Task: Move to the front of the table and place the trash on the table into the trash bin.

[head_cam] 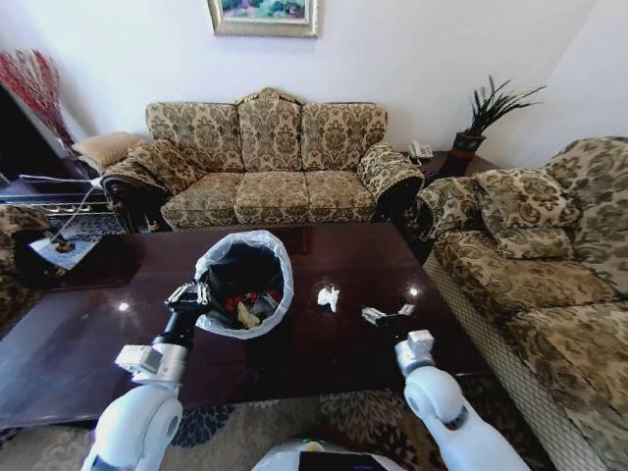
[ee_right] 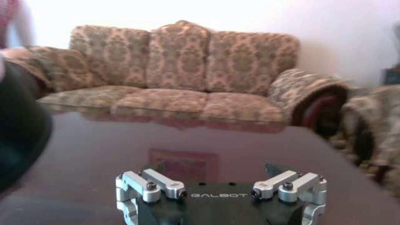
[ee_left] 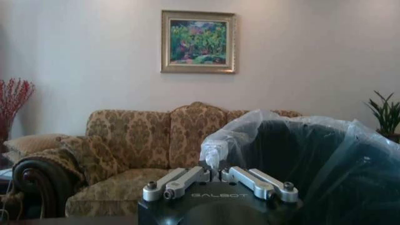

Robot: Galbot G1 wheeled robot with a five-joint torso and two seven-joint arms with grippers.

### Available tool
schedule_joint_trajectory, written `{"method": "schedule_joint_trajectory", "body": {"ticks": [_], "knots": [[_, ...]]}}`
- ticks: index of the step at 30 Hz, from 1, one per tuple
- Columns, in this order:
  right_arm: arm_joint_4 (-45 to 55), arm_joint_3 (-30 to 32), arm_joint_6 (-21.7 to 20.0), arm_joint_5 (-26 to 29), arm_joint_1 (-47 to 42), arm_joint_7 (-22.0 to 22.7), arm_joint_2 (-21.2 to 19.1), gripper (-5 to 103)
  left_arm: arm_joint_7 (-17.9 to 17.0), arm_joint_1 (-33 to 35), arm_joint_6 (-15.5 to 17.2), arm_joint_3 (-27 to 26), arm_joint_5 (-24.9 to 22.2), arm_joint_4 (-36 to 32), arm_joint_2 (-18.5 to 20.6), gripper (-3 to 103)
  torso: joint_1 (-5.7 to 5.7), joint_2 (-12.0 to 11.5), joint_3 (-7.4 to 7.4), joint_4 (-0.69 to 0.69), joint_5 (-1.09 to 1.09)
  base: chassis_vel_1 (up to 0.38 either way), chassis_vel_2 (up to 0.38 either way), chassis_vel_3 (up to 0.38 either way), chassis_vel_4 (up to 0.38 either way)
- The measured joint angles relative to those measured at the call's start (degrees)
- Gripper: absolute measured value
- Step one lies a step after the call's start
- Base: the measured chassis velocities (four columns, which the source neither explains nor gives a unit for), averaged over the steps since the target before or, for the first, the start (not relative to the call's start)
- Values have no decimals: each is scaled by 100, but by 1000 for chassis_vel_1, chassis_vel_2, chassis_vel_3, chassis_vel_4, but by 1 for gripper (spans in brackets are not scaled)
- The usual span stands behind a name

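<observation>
trash bin (head_cam: 243, 285) sits tilted on the desk (head_cam: 88, 343), mouth toward me; my left tool (head_cam: 193, 294) is clenched on its bag-lined rim, apparently to keep the opening reachable. red and yellow scraps lie inside. one paper wad (head_cam: 329, 296) remains mid-desk, left of my right tool (head_cam: 386, 316), which hovers released.

sofa (head_cam: 265, 162) three seats, floral, against back wall | painting (ee_left: 198, 41) gold frame, above sofa | potted plant (head_cam: 481, 118) right corner | armchair (head_cam: 549, 265) right | patterned rug (head_cam: 324, 412) underfoot
</observation>
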Motion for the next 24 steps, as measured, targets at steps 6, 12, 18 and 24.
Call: {"method": "schedule_joint_trajectory", "body": {"ticks": [6,12,18,24], "knots": [[-1093,-1054,215,638,1264,17,78,100,-159,-180,62,-72,-22,297,97,4,11,-4,5,4,-1,0,0,0,0],[-2227,-1774,211,1018,2189,169,526,100,-276,-539,240,-109,-245,712,329,4,5,-4,3,1,-2,0,0,0,0],[-2749,-1846,97,1285,2445,148,848,100,-347,-699,340,-113,-483,884,586,4,6,-4,3,0,-2,0,0,0,0],[-3011,-1827,-80,1498,2567,-27,1024,100,-364,-790,348,-113,-605,1015,745,4,6,-4,2,2,0,0,0,0,0]]}}
